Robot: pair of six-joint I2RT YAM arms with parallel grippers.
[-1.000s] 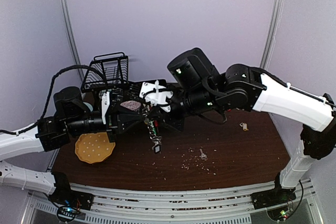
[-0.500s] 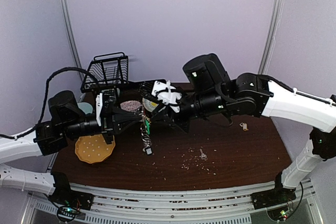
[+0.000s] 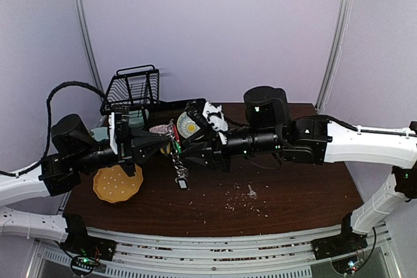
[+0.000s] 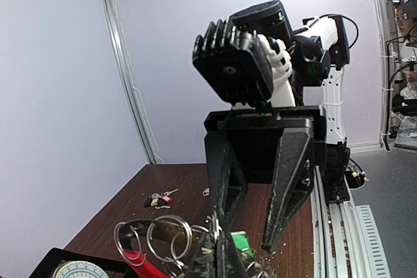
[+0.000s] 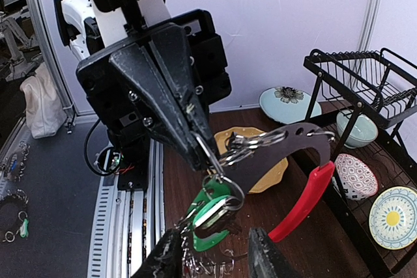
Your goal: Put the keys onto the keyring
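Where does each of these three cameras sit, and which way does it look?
Top external: high behind the arms, looking down at the table; both arms show, bases nearest.
Left wrist: on the left arm; its shut left end effector sits low, facing the open right end effector.
Right wrist: on the right arm, own fingertips at bottom, facing the left end effector pinching the keyring.
Shared: both wrist views show the keyring, from opposite sides.

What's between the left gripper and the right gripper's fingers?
The keyring, with red clip and green-tagged key, held in the shut left gripper, near the open right gripper; the right wrist view shows it.
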